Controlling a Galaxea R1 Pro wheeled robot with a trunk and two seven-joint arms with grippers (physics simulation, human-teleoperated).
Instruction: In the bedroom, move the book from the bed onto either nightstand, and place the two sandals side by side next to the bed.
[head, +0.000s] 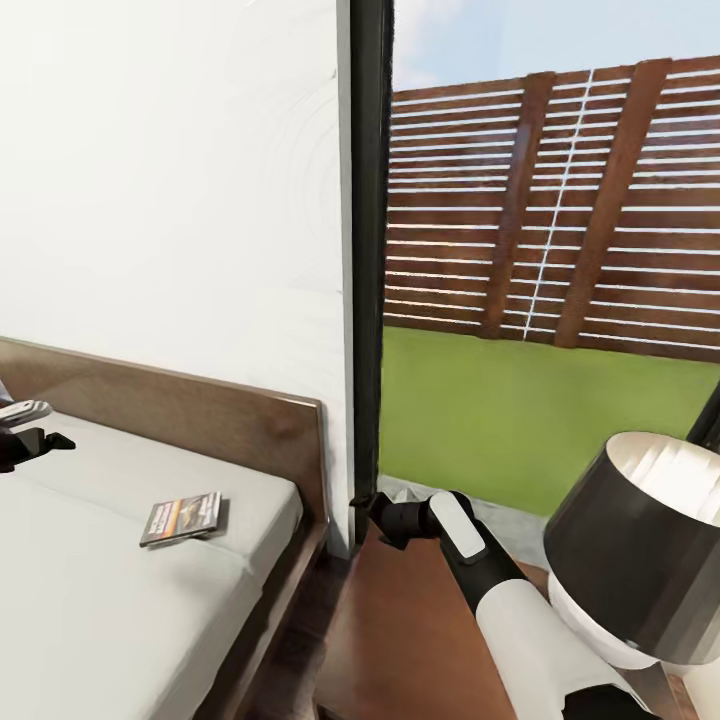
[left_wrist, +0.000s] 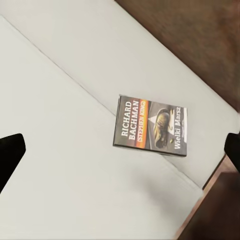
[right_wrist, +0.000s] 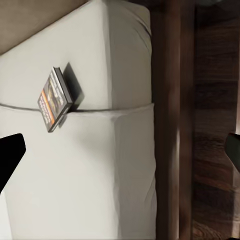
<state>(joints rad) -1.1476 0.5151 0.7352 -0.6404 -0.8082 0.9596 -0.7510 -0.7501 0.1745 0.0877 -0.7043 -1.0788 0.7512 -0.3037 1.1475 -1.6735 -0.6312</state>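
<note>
Bring the spread left gripper (left_wrist: 120, 150) down squarely over the paperback (left_wrist: 151, 126) (flat near the mattress (head: 60, 590) edge), pinching its spine.

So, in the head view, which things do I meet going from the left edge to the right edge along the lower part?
left gripper → book on the bed → right gripper over the nightstand → lamp
</note>
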